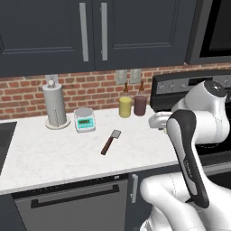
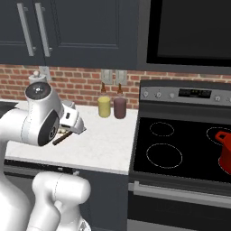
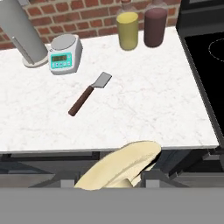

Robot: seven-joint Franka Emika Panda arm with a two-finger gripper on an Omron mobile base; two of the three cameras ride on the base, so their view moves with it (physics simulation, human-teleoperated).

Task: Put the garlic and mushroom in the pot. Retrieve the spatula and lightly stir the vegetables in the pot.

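Note:
A pale tan mushroom (image 3: 124,164) sits between the dark fingers at the bottom of the hand view, and my gripper (image 3: 111,180) is shut on it, above the counter's front edge. The spatula (image 1: 110,141) lies flat on the white counter (image 1: 54,158), grey blade toward the wall and brown handle toward me; the hand view shows the spatula (image 3: 89,93) ahead of the gripper. The red pot (image 2: 224,152) stands on the stove at the far right edge of the right base view. The garlic is out of view.
A paper towel holder (image 1: 56,108) and a teal kitchen scale (image 1: 84,119) stand at the back left. A yellow canister (image 1: 125,107) and a maroon canister (image 1: 140,105) stand by the brick wall. The black stove (image 2: 180,149) adjoins the counter on the right.

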